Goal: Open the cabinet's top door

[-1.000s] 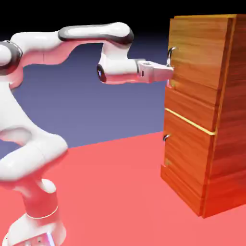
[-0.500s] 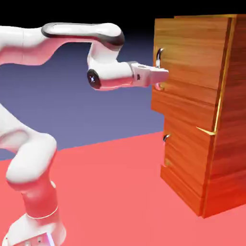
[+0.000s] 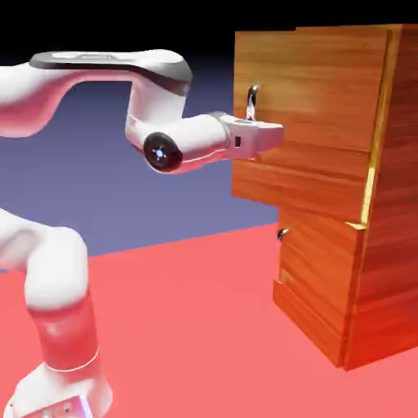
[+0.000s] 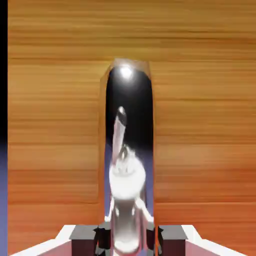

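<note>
The cabinet of orange-brown wood stands at the exterior view's right. Its top door stands partly open, with the handle edge swung out toward the arm. My gripper is shut on the door's curved silver bar handle, low on the bar. In the hand view the silver handle runs up the middle, large, between the grey fingertips, with the door's wood filling the picture behind it.
The lower door is closed, and its small dark handle sits just under the open door's bottom edge. The red table top stretches between the robot's base and the cabinet.
The gripper has pulled back to the exterior view's left with the handle in it. The top door's handle edge has swung out from the cabinet front.
</note>
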Available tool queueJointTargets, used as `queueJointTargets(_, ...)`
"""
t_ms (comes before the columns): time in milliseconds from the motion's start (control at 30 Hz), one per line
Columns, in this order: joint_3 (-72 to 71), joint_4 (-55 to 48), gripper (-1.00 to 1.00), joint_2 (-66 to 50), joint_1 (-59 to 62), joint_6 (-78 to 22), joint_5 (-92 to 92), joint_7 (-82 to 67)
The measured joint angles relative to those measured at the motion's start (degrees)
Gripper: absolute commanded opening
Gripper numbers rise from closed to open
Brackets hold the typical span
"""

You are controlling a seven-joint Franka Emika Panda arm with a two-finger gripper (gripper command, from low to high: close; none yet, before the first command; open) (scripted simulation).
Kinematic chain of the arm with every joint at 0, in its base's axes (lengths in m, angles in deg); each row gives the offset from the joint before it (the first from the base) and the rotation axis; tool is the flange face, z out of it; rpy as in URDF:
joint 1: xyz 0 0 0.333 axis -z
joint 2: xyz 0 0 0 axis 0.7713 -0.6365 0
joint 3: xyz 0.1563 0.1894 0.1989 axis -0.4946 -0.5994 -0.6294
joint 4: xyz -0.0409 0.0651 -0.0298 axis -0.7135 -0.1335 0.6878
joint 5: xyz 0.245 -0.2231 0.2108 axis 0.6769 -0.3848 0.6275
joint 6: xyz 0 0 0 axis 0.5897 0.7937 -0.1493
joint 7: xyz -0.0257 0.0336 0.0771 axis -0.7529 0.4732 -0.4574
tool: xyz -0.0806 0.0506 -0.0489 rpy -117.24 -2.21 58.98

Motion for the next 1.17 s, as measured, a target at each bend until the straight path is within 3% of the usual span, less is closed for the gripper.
queueJointTargets(433, 25.0, -5.8, -1.0, -4.7, -1.1, -32.1, -27.1, 3.2)
queueJointTargets(1133, 66.7, -39.2, -1.0, -35.3, -26.9, -81.1, -39.8, -5.4)
queueJointTargets(1167, 68.6, -40.2, 1.0, -36.5, -28.3, -82.6, -39.6, -5.9)
